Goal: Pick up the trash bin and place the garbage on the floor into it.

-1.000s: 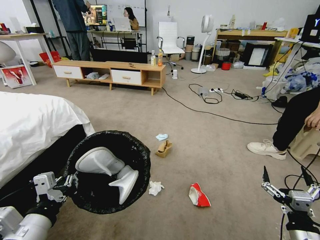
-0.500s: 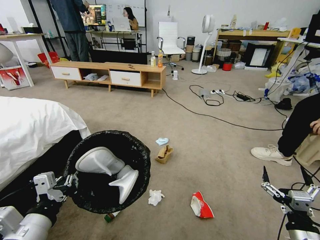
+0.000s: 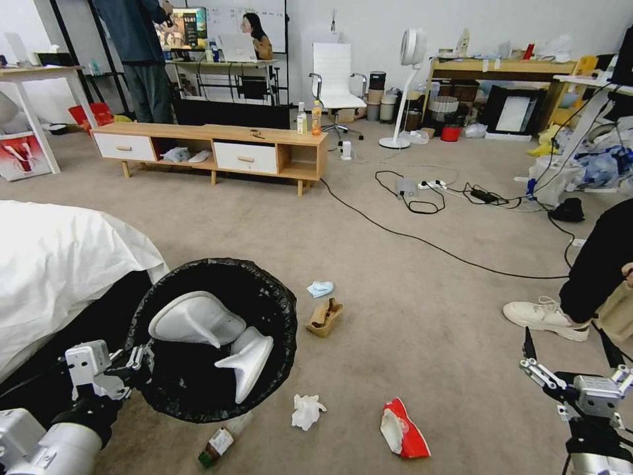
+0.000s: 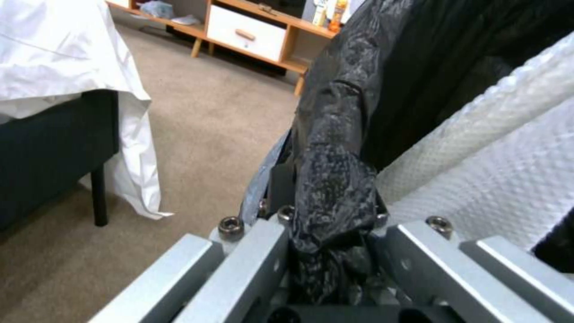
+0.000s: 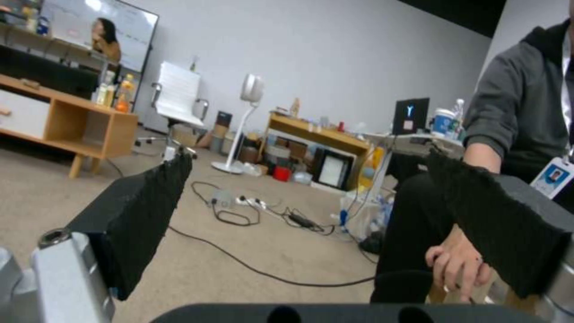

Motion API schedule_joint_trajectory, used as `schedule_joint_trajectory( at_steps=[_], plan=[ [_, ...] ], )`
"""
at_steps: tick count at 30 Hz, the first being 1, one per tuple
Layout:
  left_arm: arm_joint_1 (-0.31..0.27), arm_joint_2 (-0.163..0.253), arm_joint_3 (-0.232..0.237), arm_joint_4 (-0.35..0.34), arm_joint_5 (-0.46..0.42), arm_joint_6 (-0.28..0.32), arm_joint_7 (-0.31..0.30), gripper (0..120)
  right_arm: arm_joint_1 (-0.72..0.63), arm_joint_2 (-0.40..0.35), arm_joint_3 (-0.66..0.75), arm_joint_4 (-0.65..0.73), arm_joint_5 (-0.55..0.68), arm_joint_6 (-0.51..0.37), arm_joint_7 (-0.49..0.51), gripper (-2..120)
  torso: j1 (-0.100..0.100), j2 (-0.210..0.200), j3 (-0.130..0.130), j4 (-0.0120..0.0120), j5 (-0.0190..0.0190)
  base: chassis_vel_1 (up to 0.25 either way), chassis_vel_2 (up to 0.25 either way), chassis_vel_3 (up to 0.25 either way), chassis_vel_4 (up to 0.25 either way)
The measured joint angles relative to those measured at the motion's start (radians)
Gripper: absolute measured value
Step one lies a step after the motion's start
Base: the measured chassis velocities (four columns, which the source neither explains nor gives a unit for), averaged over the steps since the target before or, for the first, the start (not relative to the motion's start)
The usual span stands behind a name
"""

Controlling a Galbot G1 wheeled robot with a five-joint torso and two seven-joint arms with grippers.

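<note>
So far bin only: left gripper (image 3: 135, 365) jaws clamp trash bin (image 3: 212, 338) liner rim, right gripper (image 3: 567, 369) jaws wide, empty; tissue (image 3: 307, 411), carton (image 3: 402, 430), bottle (image 3: 223, 442), paper bag (image 3: 324, 316), mask (image 3: 320, 288) lie on carpet (image 3: 409, 290).

Left pincer (image 3: 142, 361) clamped low left, right pincer (image 3: 572, 348) spread, low right

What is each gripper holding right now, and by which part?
Left gripper grips the trash bin by its bag-covered rim. Right gripper is open, holding nothing.

Bin (image 3: 211, 340) right of bed (image 3: 59, 264), held at near rim by left gripper (image 3: 135, 369). On floor (image 3: 409, 290): bottle (image 3: 221, 443) just before bin, tissue (image 3: 306, 410) and carton (image 3: 401, 430) rightward, paper bag (image 3: 324, 316) and mask (image 3: 320, 288) behind.
</note>
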Motion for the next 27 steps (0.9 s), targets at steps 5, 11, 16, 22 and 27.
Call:
schedule_joint_trajectory(
  at_steps=[5, 11, 16, 22, 27],
  plan=[
    [-0.001, 0.005, -0.001, 0.004, -0.001, 0.0, 0.0, 2, -0.009, -0.061, -0.034, 0.02, 0.043, -0.097, 0.007, 100, 0.0, 0.0, 0.0, 0.0, 0.0, 0.0, 0.0, 0.0, 0.0],
    [-0.003, 0.009, 0.003, 0.009, -0.001, 0.0, 0.0, 2, -0.048, -0.163, -0.12, 0.043, 0.105, -0.283, 0.042, 100, 0.0, 0.0, 0.0, 0.0, -0.0001, 0.0, 0.0, 0.0, 0.0],
    [-0.002, 0.012, 0.009, 0.017, 0.004, 0.0, 0.0, 2, -0.086, -0.252, -0.268, 0.019, 0.146, -0.576, 0.116, 100, 0.0, 0.0, 0.0, 0.0, 0.0003, 0.0, 0.0, 0.0, 0.0],
    [0.004, 0.008, 0.01, 0.023, 0.012, 0.0, 0.001, 2, -0.095, -0.295, -0.325, -0.02, 0.142, -0.87, 0.053, 100, 0.0, 0.0, 0.0, 0.0, 0.0001, 0.0, 0.0, 0.0, 0.0],
    [0.005, 0.005, 0.014, 0.031, 0.021, -0.001, 0.002, 2, -0.078, -0.292, -0.326, -0.01, 0.112, -1.04, -0.052, 100, 0.0, 0.0, 0.0, -0.0001, -0.0001, 0.0, 0.0, 0.0, 0.0]
  ],
)
